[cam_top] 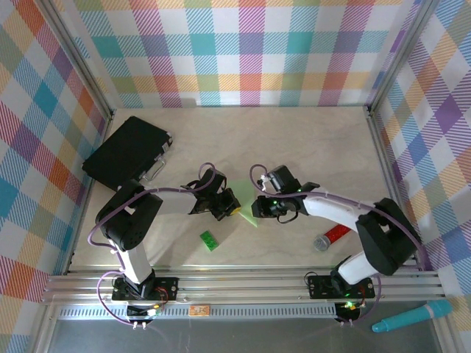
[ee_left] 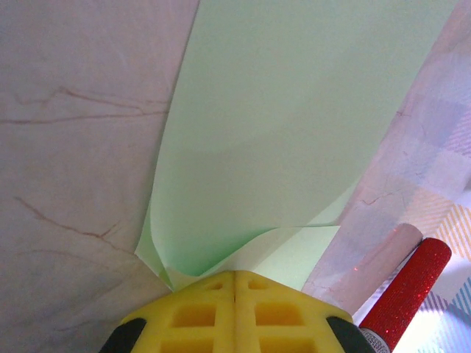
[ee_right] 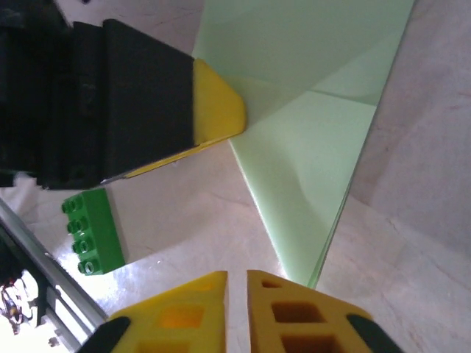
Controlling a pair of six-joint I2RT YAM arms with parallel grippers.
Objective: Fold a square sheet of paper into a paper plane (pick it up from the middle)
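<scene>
Marbled matte tabletop [cam_top: 294,140] bears creased pale-green paper [ee_left: 294,110], pinched by left tool [ee_left: 234,276]; right tool [ee_right: 237,273] barely parted

paper [ee_left: 294,132]: pale green, plain
brick [ee_right: 92,232]: bright green
table [cam_top: 294,140]: cream, thin brown veins
walls [cam_top: 243,51]: plaid of teal, orange, purple, yellow on white
case [cam_top: 126,151]: black
tube [ee_left: 408,290]: glittery red, silver cap
left gripper [ee_left: 235,283]: yellow pads, black shell
right gripper [ee_right: 237,278]: yellow pads, black corners
arms [cam_top: 132,220]: black joints, white links
cables [cam_top: 176,189]: purple
pen [cam_top: 412,316]: teal
</scene>
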